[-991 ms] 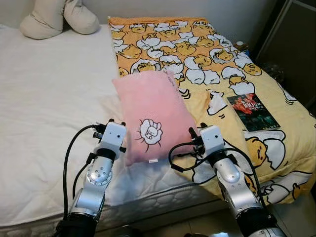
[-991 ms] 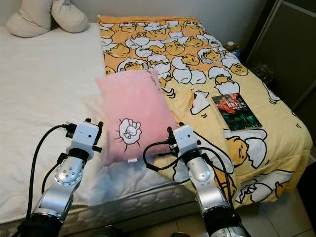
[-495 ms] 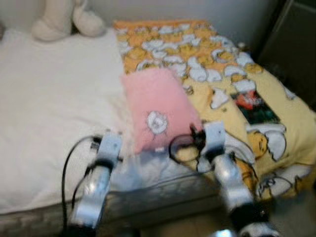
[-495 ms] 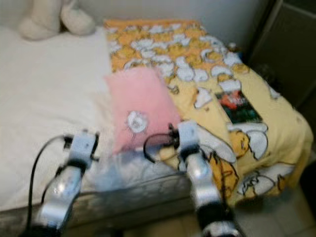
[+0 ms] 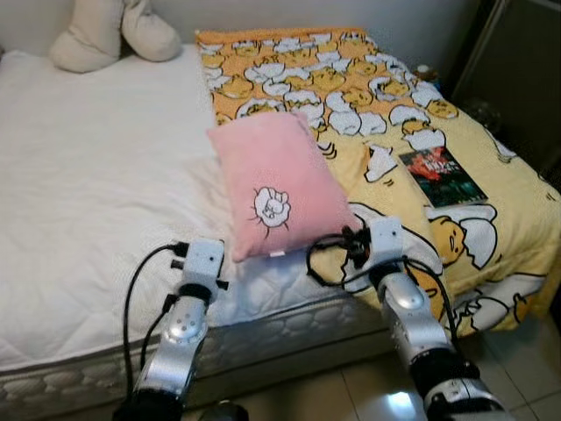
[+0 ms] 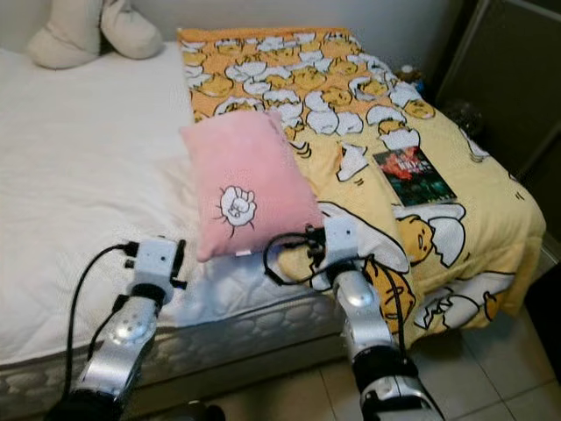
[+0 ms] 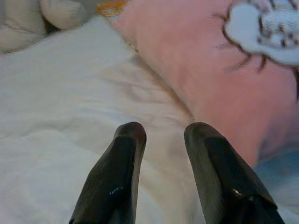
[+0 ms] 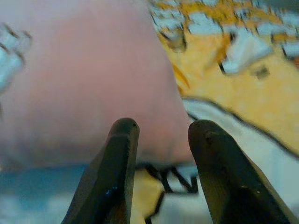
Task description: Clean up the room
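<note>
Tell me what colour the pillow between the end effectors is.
Pink, with a white cartoon patch on it; the pillow shows best in the left eye view.

The bed (image 5: 88, 175) is viewed downward from the head's stereo pair, while the pink pillow (image 7: 219, 79), shared by all views, is seen closely from both wrists.

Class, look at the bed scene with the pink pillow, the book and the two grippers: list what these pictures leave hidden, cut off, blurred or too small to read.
- Book: its cover text is too small to read in the eye views.
- Pink pillow: its underside is hidden against the bed.
- Small things on the floor beyond the yellow blanket: too dark and small.
- Right gripper: its wrist view is blurred, so the blanket's print smears.
- Left gripper: the pillow's patch is cut off by the frame edge.
</note>
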